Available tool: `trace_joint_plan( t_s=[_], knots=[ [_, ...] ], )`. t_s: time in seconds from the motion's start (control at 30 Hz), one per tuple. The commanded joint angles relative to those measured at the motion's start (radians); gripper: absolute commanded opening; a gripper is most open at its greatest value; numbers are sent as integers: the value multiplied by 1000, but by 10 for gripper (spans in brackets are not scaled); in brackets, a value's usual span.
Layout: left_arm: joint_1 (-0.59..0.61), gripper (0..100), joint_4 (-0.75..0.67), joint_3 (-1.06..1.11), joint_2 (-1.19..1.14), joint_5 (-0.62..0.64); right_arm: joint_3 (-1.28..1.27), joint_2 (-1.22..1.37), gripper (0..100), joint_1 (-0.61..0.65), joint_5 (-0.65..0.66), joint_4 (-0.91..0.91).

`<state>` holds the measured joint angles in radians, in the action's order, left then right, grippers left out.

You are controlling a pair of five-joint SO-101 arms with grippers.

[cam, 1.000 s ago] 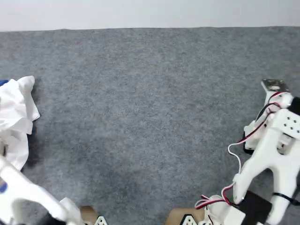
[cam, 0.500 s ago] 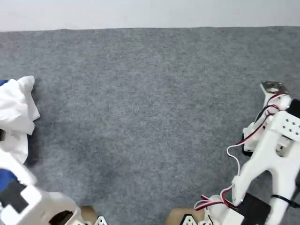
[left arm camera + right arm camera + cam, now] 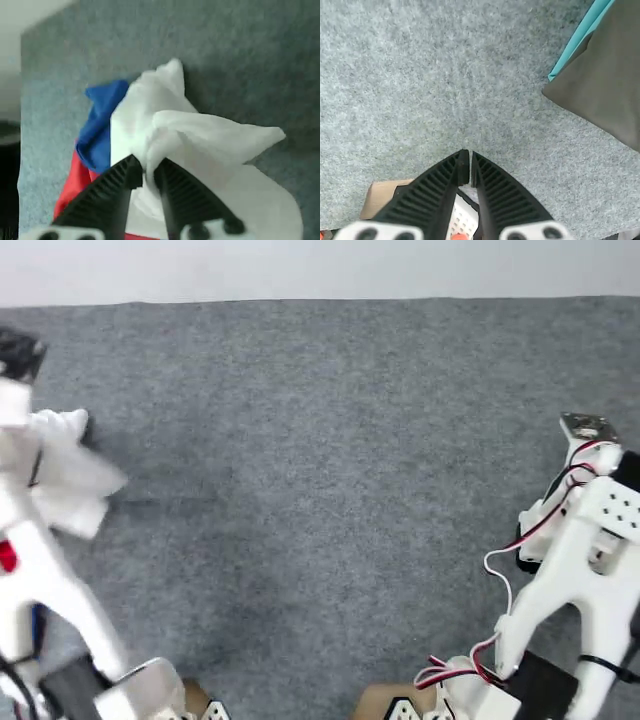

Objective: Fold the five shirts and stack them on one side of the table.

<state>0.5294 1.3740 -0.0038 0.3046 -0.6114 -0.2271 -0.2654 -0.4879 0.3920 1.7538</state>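
Cloth of a white shirt (image 3: 200, 140) is pinched between the tips of the left claw (image 3: 145, 172), whose jaws are clamped tight on a bunched fold. The rest of the shirt bulges out ahead of the tips and off to one side of them, ending in a pointed flap that casts a shadow on the grey felt surface (image 3: 330, 440). A blue shirt (image 3: 100, 130) lies just beyond the claw's tips on the other side, touching the white one, and a red shirt (image 3: 72, 187) shows right beside the claw's finger, partly under the white cloth. From the high view, the white shirt (image 3: 75, 475) hangs crumpled against the left arm at the surface's edge.

The right claw (image 3: 470, 160) has its jaws together with nothing between them, its tips over bare felt. Ahead of it and off to one side, well apart from the tips, lies a dark grey shirt (image 3: 605, 85) with a teal shirt (image 3: 580, 37) along its edge.
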Motion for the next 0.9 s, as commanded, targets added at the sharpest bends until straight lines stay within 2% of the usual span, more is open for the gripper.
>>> trace_joint_plan(
  t_s=[0.0, 0.1, 0.17, 0.3, 0.47, 0.53, 0.67, 0.73, 0.87],
  knots=[
    [-249, 5, 23, -61, 152, 152, 11, -85, 10, 13, -8, 42],
    [-453, 6, 23, -61, 181, 262, 9, -153, 10, 15, -5, 42],
    [-543, 6, 18, -61, 180, 316, 8, -202, 10, 15, -3, 42],
    [-598, 6, 18, 1, 137, 404, 8, -274, 10, 15, -2, 42],
    [-509, 8, 21, 130, 5, 411, 6, -292, 10, 44, -2, 42],
    [-454, 25, 23, 170, -55, 377, 6, -291, 12, 82, -2, 42],
    [-350, 147, 23, 214, -150, 324, 6, -289, 14, 214, -6, 41],
    [-295, 164, 23, 214, -181, 308, 6, -289, 14, 286, -8, 41],
    [-192, 164, 23, 214, -199, 190, 6, -277, 14, 394, -8, 41]
  ],
)
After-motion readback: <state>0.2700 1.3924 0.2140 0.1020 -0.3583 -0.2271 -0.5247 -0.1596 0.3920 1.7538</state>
